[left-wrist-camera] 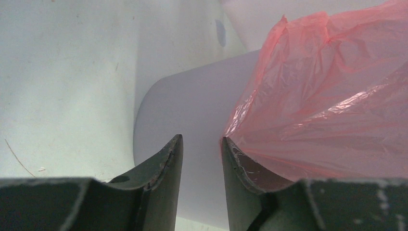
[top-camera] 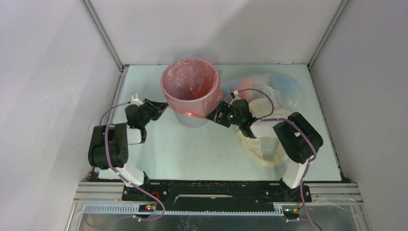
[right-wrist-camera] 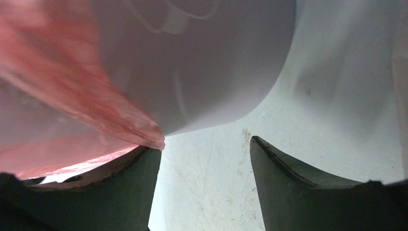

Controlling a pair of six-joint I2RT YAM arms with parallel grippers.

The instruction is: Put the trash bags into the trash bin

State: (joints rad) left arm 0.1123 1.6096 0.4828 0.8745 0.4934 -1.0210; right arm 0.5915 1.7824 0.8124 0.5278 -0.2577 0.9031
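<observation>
now, crinkly red bag (top-camera: 190, 82) lining grey bin (top-camera: 193, 120), left end effector (left-wrist-camera: 202, 139) narrowly parted, right end effector (right-wrist-camera: 207, 143) wide

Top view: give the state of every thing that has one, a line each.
trash bin, upright, lined.
red-pink trash bag, inside the bin, edge folded down over the rim.
yellow and blue trash bags, crumpled on the table, outside the bin.
left tool, open, nothing held.
right tool, open, nothing held.

A: Is the rim of the trash bin (top-camera: 192, 119) visible?
B: No, the red-pink bag (top-camera: 190, 84) covers it. The right arm (top-camera: 298, 137) hides part of the pale bags (top-camera: 284, 89) near the far right corner of the tabletop (top-camera: 192, 151); up close the red-pink plastic blurs
</observation>
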